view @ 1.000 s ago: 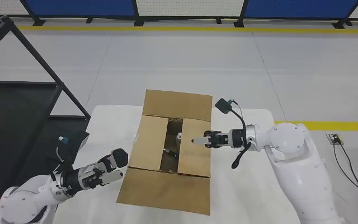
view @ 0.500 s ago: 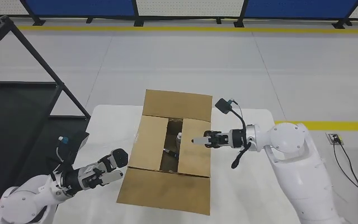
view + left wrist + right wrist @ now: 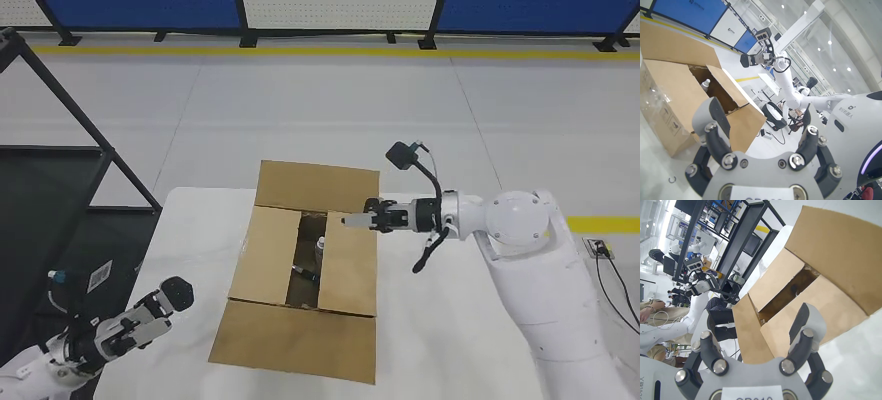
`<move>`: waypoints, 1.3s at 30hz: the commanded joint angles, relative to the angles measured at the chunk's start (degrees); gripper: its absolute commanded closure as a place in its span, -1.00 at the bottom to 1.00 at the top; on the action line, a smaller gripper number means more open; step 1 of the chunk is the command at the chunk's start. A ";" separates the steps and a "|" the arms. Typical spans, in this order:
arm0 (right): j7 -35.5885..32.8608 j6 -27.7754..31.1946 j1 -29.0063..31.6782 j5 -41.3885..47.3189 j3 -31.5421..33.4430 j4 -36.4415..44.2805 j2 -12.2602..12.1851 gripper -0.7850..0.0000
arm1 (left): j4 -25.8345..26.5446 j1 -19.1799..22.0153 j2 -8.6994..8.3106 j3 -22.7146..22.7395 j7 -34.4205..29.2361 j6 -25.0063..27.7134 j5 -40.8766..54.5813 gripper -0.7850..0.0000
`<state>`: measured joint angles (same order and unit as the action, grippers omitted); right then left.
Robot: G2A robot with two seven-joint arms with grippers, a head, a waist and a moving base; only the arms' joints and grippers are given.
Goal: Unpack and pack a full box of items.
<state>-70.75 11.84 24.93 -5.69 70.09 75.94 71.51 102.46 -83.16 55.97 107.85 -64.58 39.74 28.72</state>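
— So, where does the brown cardboard box [image 3: 300,330] stand?
— In the middle of the white surface [image 3: 200,230]. Its far and near flaps are folded outward, and the two side flaps lie nearly flat with a dark gap between them.
— Anything to see in that gap?
— A small white bottle [image 3: 321,243], upright, towards the far end. What lies around it is too dark to tell.
— And the right gripper [image 3: 350,219]?
— It sits above the far end of the right-hand side flap, pointing across the box. Its fingers [image 3: 806,321] are spread apart with nothing between them. Whether it touches the flap, I cannot tell.
— The left gripper [image 3: 175,295]?
— Well apart from the box, off its left side, near the front corner of the surface. Its fingers [image 3: 715,113] are wide apart too, and hold nothing.
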 commanded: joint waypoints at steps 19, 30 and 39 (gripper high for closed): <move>5.57 2.63 -4.38 2.09 -0.21 -10.43 0.20 -1.00 | 1.09 -7.18 -4.12 -1.71 0.79 -3.19 -5.26 -1.00; 11.97 14.94 -11.76 2.56 -5.57 -32.71 1.92 -1.00 | -10.33 -1.74 -5.53 -4.81 -7.63 -7.65 -3.09 -1.00; 17.13 19.93 -16.87 3.52 -9.67 -46.18 4.53 -1.00 | -8.13 2.61 -7.07 -14.62 -8.97 -8.99 -5.04 -1.00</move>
<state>-54.14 31.31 8.64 -2.19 60.97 31.11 75.66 93.89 -81.09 49.08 94.58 -73.78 30.52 23.83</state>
